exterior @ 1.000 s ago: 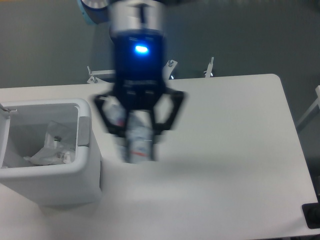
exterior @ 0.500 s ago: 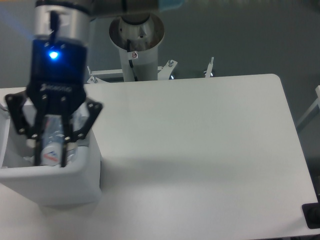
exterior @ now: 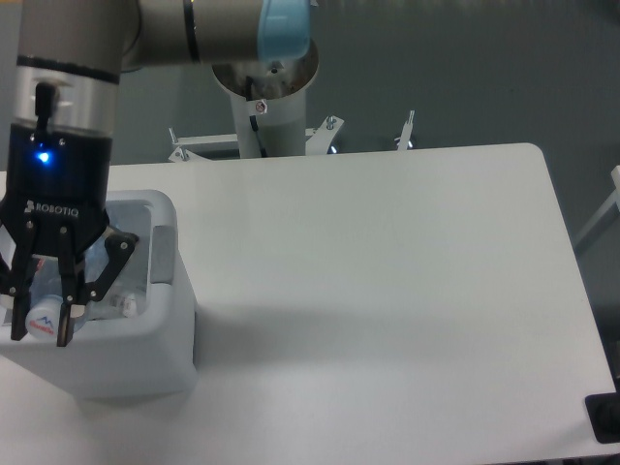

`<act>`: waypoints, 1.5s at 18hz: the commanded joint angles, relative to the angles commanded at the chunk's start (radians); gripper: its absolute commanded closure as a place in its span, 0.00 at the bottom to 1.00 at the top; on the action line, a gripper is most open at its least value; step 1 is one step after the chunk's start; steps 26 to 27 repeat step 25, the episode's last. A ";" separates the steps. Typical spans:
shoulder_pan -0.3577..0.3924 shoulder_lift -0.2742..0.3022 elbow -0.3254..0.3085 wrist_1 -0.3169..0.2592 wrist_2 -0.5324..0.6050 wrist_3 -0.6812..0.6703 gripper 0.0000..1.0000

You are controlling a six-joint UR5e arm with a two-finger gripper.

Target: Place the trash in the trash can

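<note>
The white trash can [exterior: 116, 360] stands at the table's left front. My gripper [exterior: 40, 327] hangs low over its left part, fingers tilted forward, tips above the front rim. It is shut on the crushed clear bottle [exterior: 41, 316], whose red-purple label shows between the fingers, above the rim. A bit of crumpled clear plastic [exterior: 127, 303] lies in the bin to the right of the gripper; the rest of the bin's inside is hidden by the gripper.
The white table [exterior: 387, 291] stretches right of the bin. The arm's grey base column [exterior: 265, 107] rises behind the table's back edge, with metal brackets [exterior: 407, 131] beside it. A black object [exterior: 604, 417] sits at the front right corner.
The gripper has carried the bottle left from mid-table to over the bin, and now sits further left and lower, with the bottle still above the opening.
</note>
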 joint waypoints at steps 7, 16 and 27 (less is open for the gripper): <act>-0.005 0.011 -0.011 0.000 0.000 0.011 0.00; 0.188 0.080 -0.100 -0.006 0.011 0.038 0.00; 0.397 0.130 -0.158 -0.011 0.141 0.126 0.00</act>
